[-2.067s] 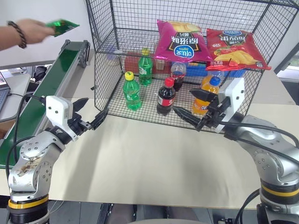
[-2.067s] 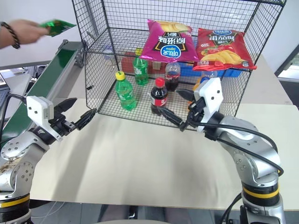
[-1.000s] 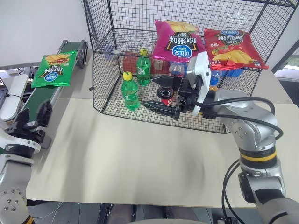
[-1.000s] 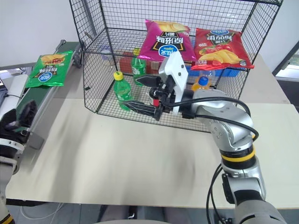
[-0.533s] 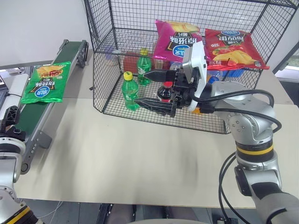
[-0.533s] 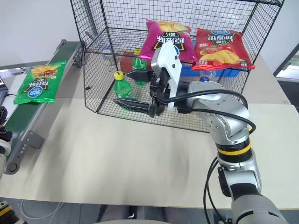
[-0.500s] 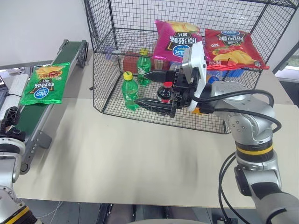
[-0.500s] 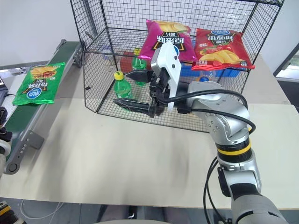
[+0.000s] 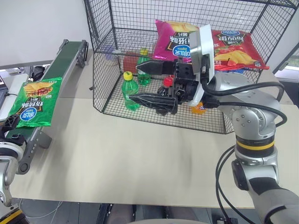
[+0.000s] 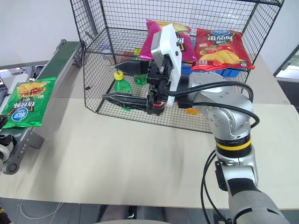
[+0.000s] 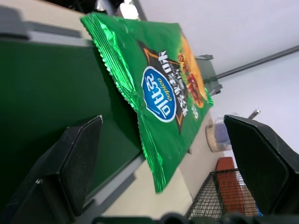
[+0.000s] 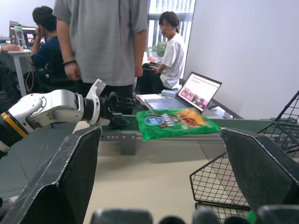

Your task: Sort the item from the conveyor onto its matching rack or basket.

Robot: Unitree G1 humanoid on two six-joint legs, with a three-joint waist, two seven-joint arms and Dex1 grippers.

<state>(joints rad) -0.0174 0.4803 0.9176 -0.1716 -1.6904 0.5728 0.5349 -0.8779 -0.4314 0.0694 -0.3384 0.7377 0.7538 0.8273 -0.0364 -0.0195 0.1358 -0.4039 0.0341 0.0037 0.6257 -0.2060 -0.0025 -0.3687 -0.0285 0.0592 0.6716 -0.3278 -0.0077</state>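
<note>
— Tabletop ahead; where's our green crisp bag (image 9: 33, 103)?
— Near end of the conveyor (image 9: 60, 65), lengthwise, left. Our left gripper (image 11: 173, 158), spread wide, sits closest; right gripper (image 9: 145, 83) is spread too.

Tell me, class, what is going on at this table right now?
A humanoid robot is sorting snacks. A green crisp bag lies on the conveyor, with the open left pincer close by it, not yet gripping. The right pincer is open in front of the black wire cage, which holds a magenta bag, a red bag and bottles. Nothing is held.
</note>
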